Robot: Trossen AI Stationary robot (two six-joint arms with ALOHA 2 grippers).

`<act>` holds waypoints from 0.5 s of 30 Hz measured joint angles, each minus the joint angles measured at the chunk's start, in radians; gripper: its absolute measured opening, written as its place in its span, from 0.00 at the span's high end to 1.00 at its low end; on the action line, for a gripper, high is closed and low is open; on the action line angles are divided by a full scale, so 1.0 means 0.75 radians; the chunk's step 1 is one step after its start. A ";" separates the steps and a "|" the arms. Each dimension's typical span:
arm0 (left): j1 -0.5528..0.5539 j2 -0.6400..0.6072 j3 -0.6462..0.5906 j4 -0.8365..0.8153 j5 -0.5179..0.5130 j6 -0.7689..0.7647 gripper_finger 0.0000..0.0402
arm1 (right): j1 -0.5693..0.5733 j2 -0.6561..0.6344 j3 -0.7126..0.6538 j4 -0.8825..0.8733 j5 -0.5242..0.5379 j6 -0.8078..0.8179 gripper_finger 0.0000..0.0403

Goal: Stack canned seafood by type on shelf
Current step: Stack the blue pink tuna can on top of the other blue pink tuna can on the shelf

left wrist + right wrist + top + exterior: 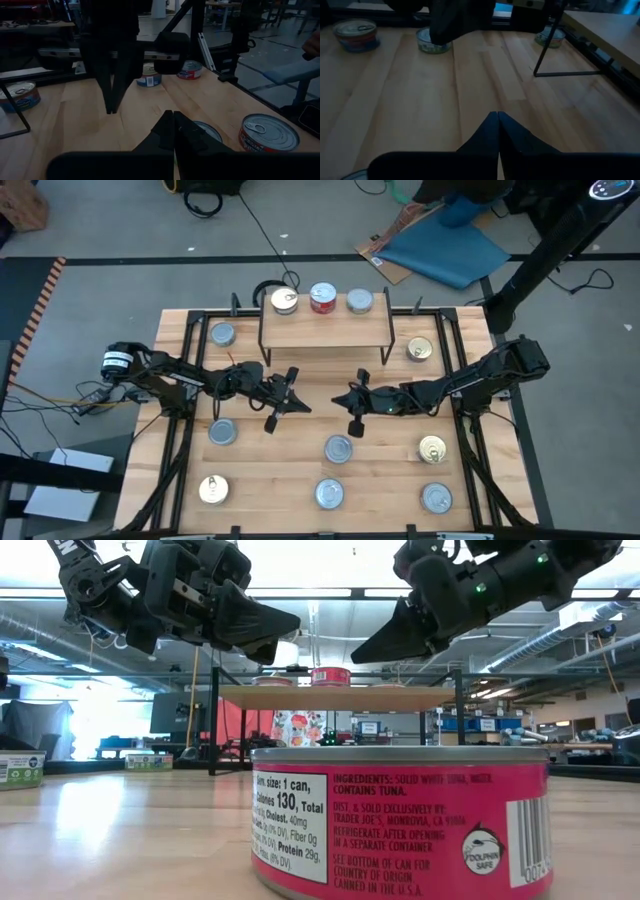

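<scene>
The shelf [325,332] stands at the table's far middle with three tins on its far edge: a pale-topped one [285,301], a red one [323,298] and a silver one [359,302]. Several more tins of canned seafood lie about the table, such as gold-topped ones [420,350] [432,448] and silver ones [338,448] [222,432]. My left gripper [300,404] and right gripper [340,398] hover tip to tip above the table's middle, just near of the shelf. Both are shut with nothing between the fingers [173,125] [497,125].
A pink-labelled tuna tin [400,825] stands close before the low camera. The shelf's black wire legs [545,50] stand close beside both grippers. More tins sit along the near edge [213,490] [329,494] [436,498] and at the far left [222,334]. Black frame rails [180,430] run along the table's sides.
</scene>
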 joint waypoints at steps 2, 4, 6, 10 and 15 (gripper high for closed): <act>0.000 0.000 0.000 0.000 0.000 0.000 1.00 | 0.000 0.000 0.000 -0.004 -0.001 0.013 0.98; 0.000 0.000 0.000 0.000 0.000 0.000 1.00 | 0.001 0.000 0.000 -0.012 -0.001 0.015 0.98; 0.000 0.000 0.000 0.000 0.000 0.000 1.00 | 0.004 0.000 0.000 -0.023 -0.001 0.015 0.98; 0.000 0.000 0.000 -0.001 0.000 0.000 1.00 | 0.007 0.000 0.000 -0.030 -0.001 0.024 0.98; 0.000 0.000 0.000 -0.001 0.000 0.000 1.00 | 0.007 0.000 0.000 -0.034 -0.009 0.044 0.98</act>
